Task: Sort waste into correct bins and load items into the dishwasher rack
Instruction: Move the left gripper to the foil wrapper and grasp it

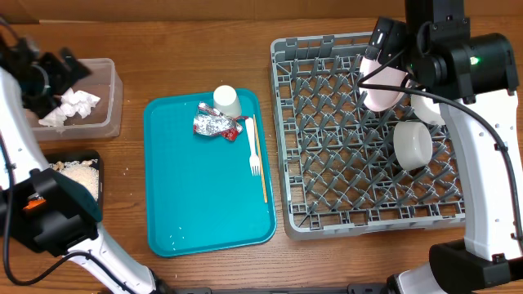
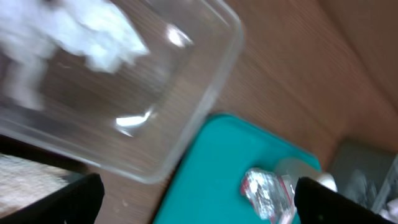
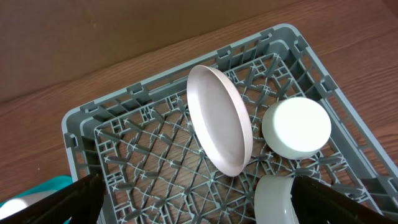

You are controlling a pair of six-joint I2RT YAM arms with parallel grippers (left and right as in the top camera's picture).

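**Overhead** – The left jaws hang released above the clear tub point(image 1: 110, 82) at the far left of the wooden surface point(image 1: 204, 33). The crumpled napkin point(image 1: 75, 106) lies inside the tub. Near it, the black tray point(image 1: 90, 155) holds beige scraps point(image 1: 80, 175). On the teal tray point(image 1: 204, 212) in the middle lie the white cup point(image 1: 227, 100), the red-and-silver wrapper point(image 1: 214, 124) just beside it, and the fork point(image 1: 253, 147) alongside the wooden stick point(image 1: 261, 175). In the grey rack point(image 1: 327, 220) on the right, the pink plate point(image 1: 382, 91) stands on edge. One bowl point(image 1: 413, 144) sits near it, and a second bowl point(image 1: 431, 113) is partly hidden by the right arm.

**Left wrist** – The view is blurred. The dark fingers point(image 2: 62, 199) sit far apart in the lower corners with nothing between them. The tub's rounded corner fills the upper left, with the napkin a white smear inside it. Beyond are a corner of the teal tray, the wrapper and the cup.

**Right wrist** – The right jaws are released too, the fingers point(image 3: 56, 199) wide apart and empty. Ahead of them the plate leans on edge among the rack's pegs. One bowl sits just beside it and the other's rim shows at the lower edge.
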